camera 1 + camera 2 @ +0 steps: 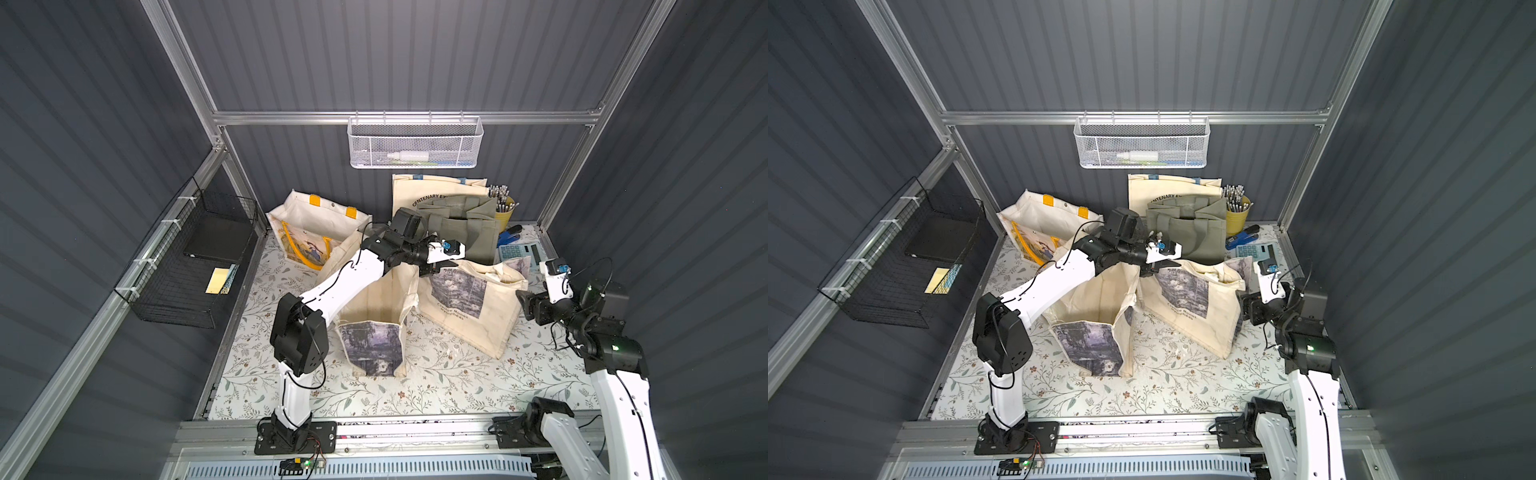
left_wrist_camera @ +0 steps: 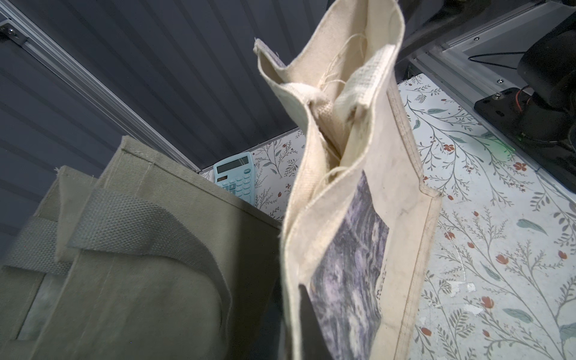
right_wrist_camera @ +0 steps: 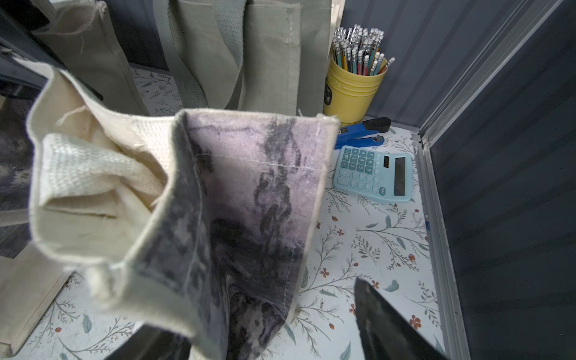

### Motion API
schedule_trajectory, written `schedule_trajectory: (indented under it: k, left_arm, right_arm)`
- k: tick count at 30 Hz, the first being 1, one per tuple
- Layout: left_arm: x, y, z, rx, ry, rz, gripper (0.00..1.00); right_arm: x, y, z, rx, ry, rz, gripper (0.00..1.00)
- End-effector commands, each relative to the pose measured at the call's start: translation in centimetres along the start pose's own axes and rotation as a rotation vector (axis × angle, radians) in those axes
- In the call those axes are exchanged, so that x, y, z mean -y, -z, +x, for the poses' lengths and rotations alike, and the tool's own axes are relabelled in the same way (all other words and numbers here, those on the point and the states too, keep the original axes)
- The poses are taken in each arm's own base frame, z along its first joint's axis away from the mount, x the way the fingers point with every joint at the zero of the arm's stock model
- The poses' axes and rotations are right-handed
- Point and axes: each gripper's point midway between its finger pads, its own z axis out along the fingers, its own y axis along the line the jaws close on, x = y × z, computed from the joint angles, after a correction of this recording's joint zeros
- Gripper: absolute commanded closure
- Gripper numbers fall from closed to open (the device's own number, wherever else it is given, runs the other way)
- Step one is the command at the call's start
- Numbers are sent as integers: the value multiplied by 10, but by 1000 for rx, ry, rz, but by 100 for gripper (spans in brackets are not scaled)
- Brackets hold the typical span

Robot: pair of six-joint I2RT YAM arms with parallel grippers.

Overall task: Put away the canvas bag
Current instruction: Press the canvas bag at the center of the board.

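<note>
The canvas bag (image 1: 469,307) (image 1: 1187,303) is cream with a purple-grey painting print and stands tilted at the right of the floral mat. My left gripper (image 1: 436,268) (image 1: 1156,268) is shut on its top rim at the left end. In the left wrist view the rim (image 2: 314,218) runs into the shut jaws, one dark finger (image 2: 307,327) against the print. My right gripper (image 1: 524,305) (image 3: 268,327) is open at the bag's right end. Its printed side panel (image 3: 249,202) hangs between the spread fingers (image 3: 383,324).
A second printed cream bag (image 1: 374,299) stands open at centre, under my left arm. Behind are an olive bag (image 1: 465,224), a yellow-handled bag (image 1: 316,224), a lettered cream bag (image 1: 432,191), a pencil cup (image 1: 505,210), stapler (image 1: 510,237) and calculator (image 1: 517,251). Wall baskets: white (image 1: 415,143), black (image 1: 195,262).
</note>
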Motion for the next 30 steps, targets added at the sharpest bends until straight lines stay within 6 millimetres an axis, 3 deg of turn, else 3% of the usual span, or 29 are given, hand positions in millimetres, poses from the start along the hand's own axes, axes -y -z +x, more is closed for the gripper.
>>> schedule_trajectory:
  k: [1,14,19,24,30]
  left_arm:
    - [-5,28,-34,67,-61,-35,100]
    - [2,32,-46,93,-86,-42,100]
    - [10,28,-48,100,-85,-14,100]
    - [18,27,-55,125,-89,13,100]
    - [26,30,-61,128,-105,17,100]
  right_arm:
    - [1,-7,-12,70,-16,-32,20]
    - [24,-27,-7,162,-60,-42,10]
    - [16,-31,-17,186,-63,-138,10]
    - [11,-42,-7,174,-61,-199,10]
    - [27,-44,-3,190,-67,-132,9]
